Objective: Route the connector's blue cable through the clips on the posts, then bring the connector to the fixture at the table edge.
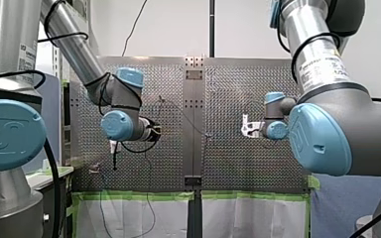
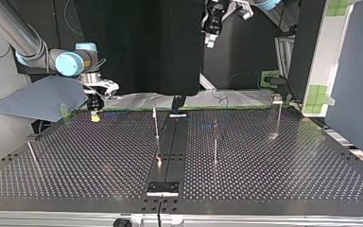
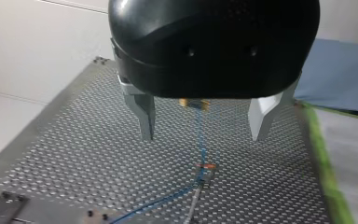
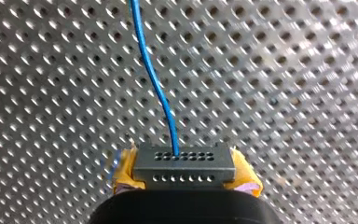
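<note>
In the right wrist view a grey connector sits pinched between the yellow pads of my right gripper, which is shut on it. Its blue cable runs ahead over the perforated plate. In the top view that gripper hangs low at the table's far left edge. My left gripper is open, its metal fingers wide apart and empty, high above the table. Below it the blue cable passes through a clip on a post.
Thin posts stand on the perforated table, with another near the top view's left edge. A black fixture plate lies at the near edge. A blue sheet lies behind my right gripper.
</note>
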Tool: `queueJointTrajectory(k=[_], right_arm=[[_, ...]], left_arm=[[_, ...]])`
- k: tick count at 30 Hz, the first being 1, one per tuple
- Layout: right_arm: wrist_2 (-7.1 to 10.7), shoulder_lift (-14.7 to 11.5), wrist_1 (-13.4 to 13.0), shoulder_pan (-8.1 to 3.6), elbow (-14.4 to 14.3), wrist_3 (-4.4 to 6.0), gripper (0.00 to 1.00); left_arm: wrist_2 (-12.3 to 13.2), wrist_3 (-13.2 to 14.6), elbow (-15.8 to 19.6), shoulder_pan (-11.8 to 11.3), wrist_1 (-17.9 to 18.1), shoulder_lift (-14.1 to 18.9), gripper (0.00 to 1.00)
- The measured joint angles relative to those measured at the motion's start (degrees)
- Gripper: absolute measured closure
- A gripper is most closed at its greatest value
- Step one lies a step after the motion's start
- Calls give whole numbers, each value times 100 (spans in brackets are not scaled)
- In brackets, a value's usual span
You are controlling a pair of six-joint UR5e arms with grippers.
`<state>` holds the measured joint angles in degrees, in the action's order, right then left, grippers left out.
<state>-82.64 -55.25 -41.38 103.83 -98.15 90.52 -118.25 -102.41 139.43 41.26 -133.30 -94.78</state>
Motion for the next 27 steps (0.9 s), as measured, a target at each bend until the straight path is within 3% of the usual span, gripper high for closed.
queueJointTrajectory(k=[6,14,19,27], right_arm=[[-125,-261,156,-62,1,79,100],[-137,-635,202,-176,4,208,100],[-143,-818,262,-211,4,221,100],[-351,-1183,556,-412,7,208,100]], left_arm=[[17,71,116,11,8,0,0],[29,150,122,-8,282,0,0],[23,178,122,-10,432,0,0],[25,186,122,-13,460,0,0]])
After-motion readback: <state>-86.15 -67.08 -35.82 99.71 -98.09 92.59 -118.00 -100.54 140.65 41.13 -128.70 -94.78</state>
